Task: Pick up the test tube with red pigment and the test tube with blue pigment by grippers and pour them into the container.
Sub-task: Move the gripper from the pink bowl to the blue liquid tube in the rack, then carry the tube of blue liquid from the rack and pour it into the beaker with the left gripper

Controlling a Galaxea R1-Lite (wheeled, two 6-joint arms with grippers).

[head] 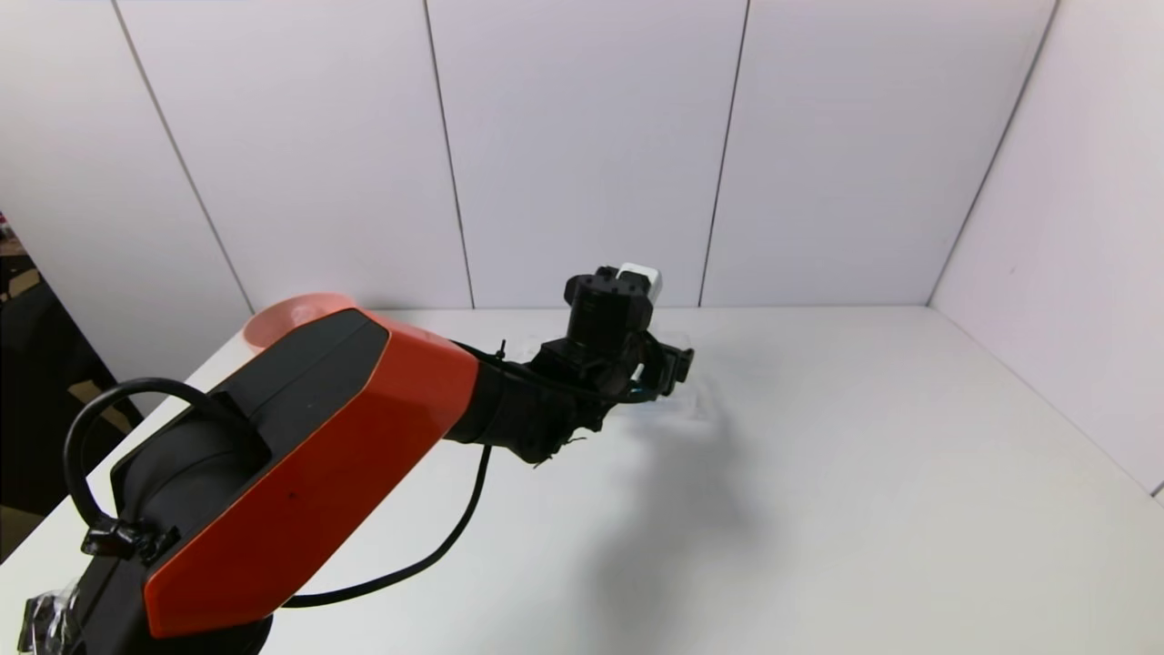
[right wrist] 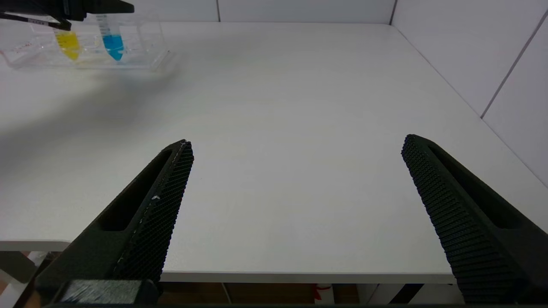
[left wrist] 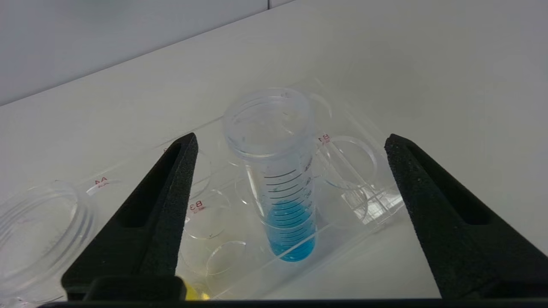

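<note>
The test tube with blue pigment (left wrist: 287,222) stands upright in a clear rack (left wrist: 368,205). My left gripper (left wrist: 291,139) is open around it, one finger on each side with a gap to the tube on both. From the head view the left gripper (head: 668,364) reaches over the middle of the table. In the right wrist view the blue tube (right wrist: 113,42) and the rack (right wrist: 145,51) sit far off. My right gripper (right wrist: 295,143) hangs open and empty over the table's near edge. The test tube with red pigment is out of view; the container, a pink bowl, is at the far left.
A yellow-liquid tube (right wrist: 68,42) stands in the rack beside the blue one. A clear threaded rim (left wrist: 38,231) shows at the rack's A4 hole. A pink bowl (head: 291,318) sits at the far left behind my arm. Walls close off the table's back and right sides.
</note>
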